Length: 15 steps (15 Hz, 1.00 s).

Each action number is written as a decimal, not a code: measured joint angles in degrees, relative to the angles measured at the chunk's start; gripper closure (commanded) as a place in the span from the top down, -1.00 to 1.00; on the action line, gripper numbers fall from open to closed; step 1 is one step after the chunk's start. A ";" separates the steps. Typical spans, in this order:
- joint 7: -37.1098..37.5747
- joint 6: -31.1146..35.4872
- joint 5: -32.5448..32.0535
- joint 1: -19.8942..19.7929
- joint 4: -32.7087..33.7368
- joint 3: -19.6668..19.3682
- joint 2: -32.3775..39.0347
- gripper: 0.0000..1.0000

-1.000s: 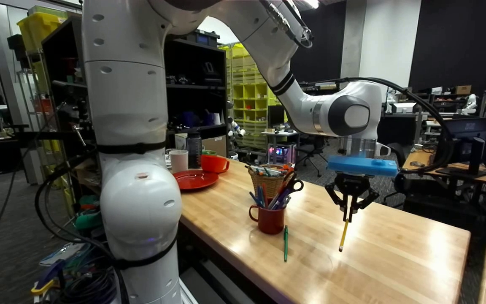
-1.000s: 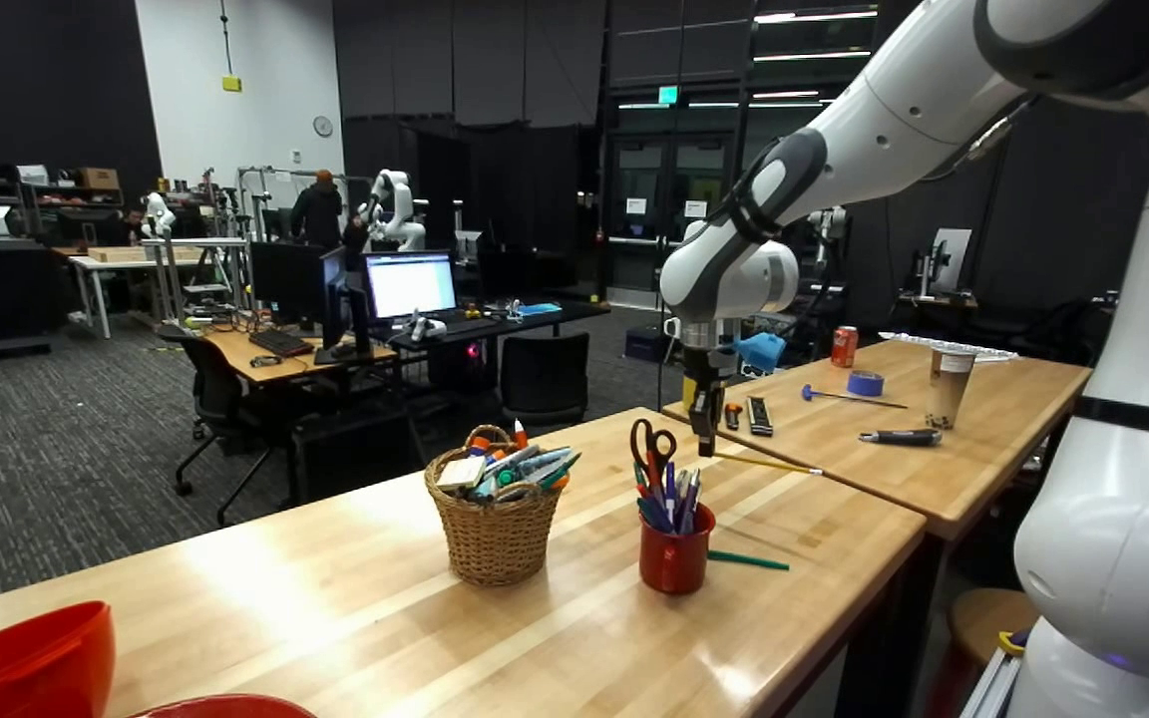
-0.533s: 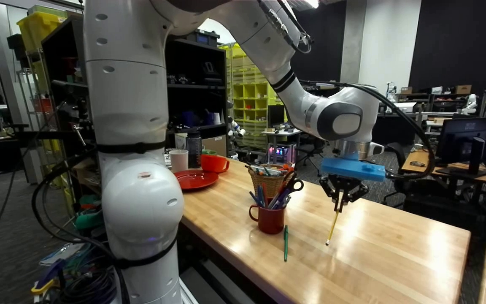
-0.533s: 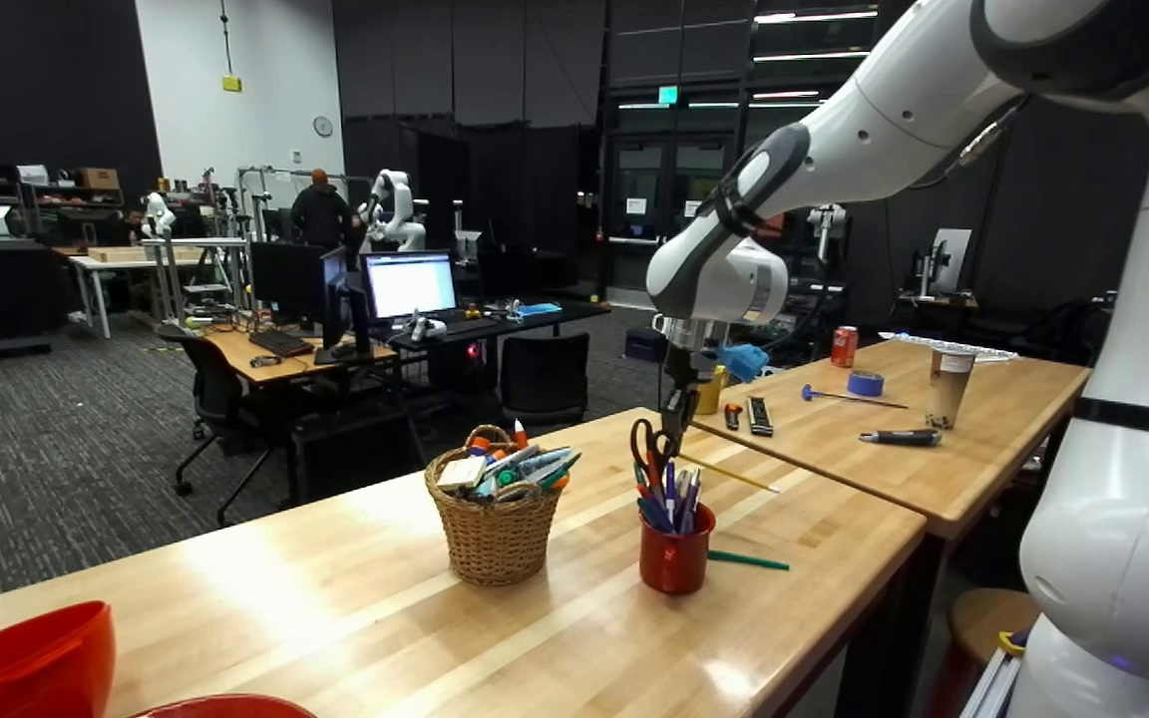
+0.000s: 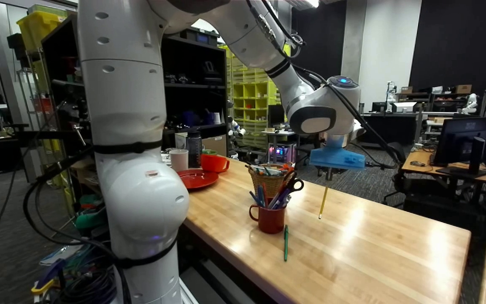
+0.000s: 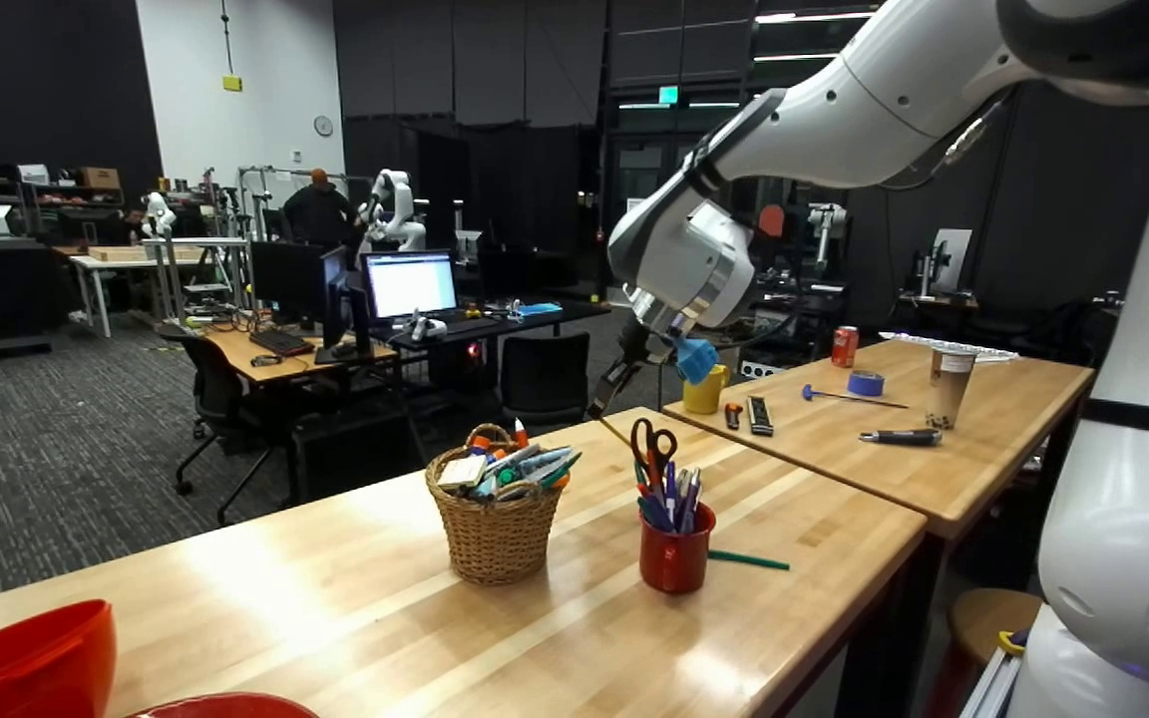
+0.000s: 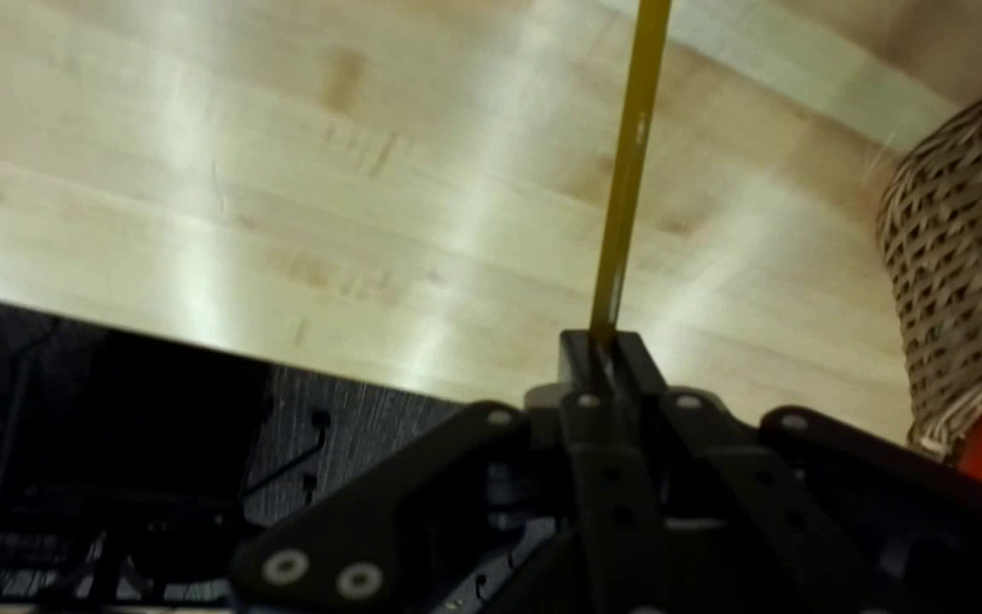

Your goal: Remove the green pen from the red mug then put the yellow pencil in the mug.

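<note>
My gripper (image 5: 328, 177) is shut on the yellow pencil (image 5: 323, 202) and holds it above the table, apart from the mug. The pencil hangs at a slant with its eraser end lowest. It also shows between the fingertips in the wrist view (image 7: 627, 170). In an exterior view the pencil (image 6: 616, 431) is partly hidden behind the scissors. The red mug (image 5: 271, 220) stands upright, full of pens and a pair of scissors; it also shows in an exterior view (image 6: 674, 558). The green pen (image 5: 286, 243) lies on the table beside the mug, also seen in an exterior view as a green pen (image 6: 749, 560).
A wicker basket (image 6: 495, 538) full of markers stands close to the mug and shows at the right of the wrist view (image 7: 968, 230). Black scissors (image 6: 654, 444) stick up from the mug. A red plate (image 5: 196, 179) and red-orange bowl (image 5: 215, 163) stand farther along the table.
My gripper has moved with the pencil, up and to the left in both exterior views, and the hand has tilted. The mug and the green pen have not moved.
</note>
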 measured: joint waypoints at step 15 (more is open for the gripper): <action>-27.14 5.55 30.07 3.95 -2.37 2.24 -17.32 -0.96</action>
